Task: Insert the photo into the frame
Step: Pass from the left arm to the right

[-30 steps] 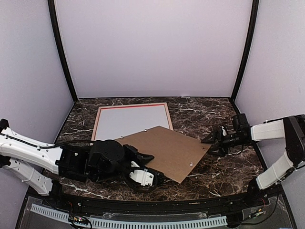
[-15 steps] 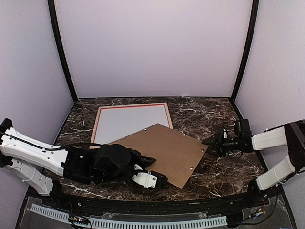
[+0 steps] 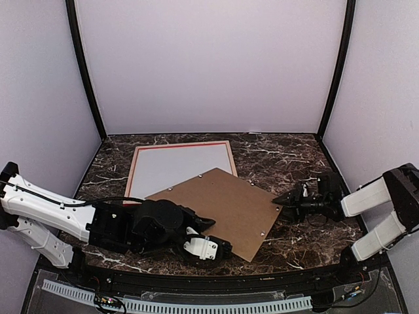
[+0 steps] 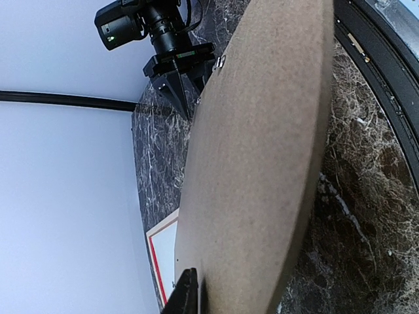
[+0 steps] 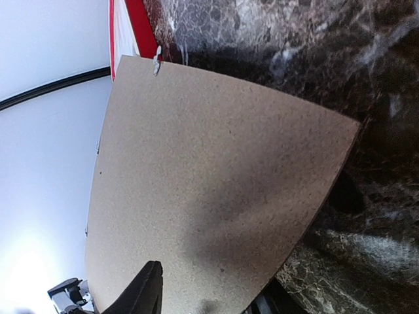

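Observation:
The frame [image 3: 180, 144] lies flat at the back left, its red rail around a pale grey-white inside; it also shows in the left wrist view [image 4: 157, 261] and the right wrist view [image 5: 141, 26]. The photo is out of view. A brown backing board [image 3: 222, 206] lies askew in front, overlapping the frame's near right corner. My left gripper [image 3: 203, 226] is shut on the board's near left edge, one finger [image 4: 186, 291] lying on top of it. My right gripper [image 3: 283, 198] straddles the board's right corner [image 5: 209, 163], open, one finger [image 5: 147, 288] hovering above the board.
The table top is dark marble [image 3: 294, 157]. Pale walls with black corner posts [image 3: 330, 65] close it in on three sides. A black curved rail [image 3: 216, 278] runs along the near edge. Small metal tabs [image 5: 156, 65] sit near the board's edges.
My right gripper has dropped lower against the board's right corner and its jaws have narrowed. The board has tipped lower and turned slightly with my left gripper.

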### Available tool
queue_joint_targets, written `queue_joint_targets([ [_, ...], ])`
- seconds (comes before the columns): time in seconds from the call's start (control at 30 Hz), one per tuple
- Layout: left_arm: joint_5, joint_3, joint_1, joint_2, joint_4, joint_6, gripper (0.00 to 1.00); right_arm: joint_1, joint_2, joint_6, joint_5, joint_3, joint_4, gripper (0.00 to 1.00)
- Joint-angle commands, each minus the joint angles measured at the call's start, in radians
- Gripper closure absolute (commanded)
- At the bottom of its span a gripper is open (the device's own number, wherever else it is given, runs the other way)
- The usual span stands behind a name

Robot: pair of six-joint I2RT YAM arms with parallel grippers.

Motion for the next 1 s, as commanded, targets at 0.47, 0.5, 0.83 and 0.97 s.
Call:
queue_joint_targets([
  [0.47, 0.015, 0.041, -0.005, 0.016, -0.092, -0.131, 0.74, 0.050, 0.018, 0.250, 0.065, -0.099, 0.382, 0.84],
  [0.5, 0.015, 0.041, -0.006, 0.017, -0.107, -0.139, 0.73, 0.049, 0.014, 0.252, 0.065, -0.099, 0.385, 0.86],
  [0.83, -0.006, 0.029, -0.007, 0.002, -0.195, -0.246, 0.61, 0.030, -0.038, 0.241, 0.045, -0.062, 0.353, 1.00],
  [0.97, -0.020, 0.018, -0.009, -0.003, -0.209, -0.277, 0.51, 0.004, -0.075, 0.232, 0.026, -0.034, 0.315, 1.00],
])
